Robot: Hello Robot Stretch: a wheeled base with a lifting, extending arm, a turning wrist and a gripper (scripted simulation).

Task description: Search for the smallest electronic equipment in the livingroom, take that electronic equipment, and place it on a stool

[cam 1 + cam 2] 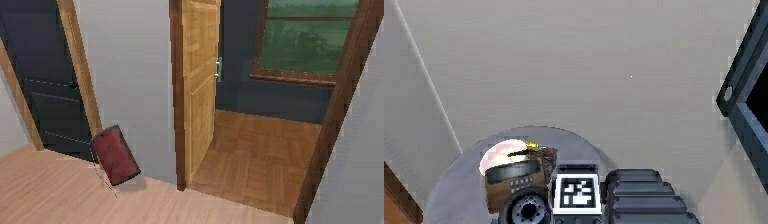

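Brown gadget (514,178) shows at the tool (525,160) before a pale wall (584,70); whether the tool holds it, I cannot tell.

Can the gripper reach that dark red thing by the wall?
Probably not: the gripper sits over a round grey table or stool, facing bare wall; the dark red thing lies ahead on the floor.

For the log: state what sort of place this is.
Probably a hallway in a house: a dark panelled door, an open wooden door with a window beyond, and wood flooring.
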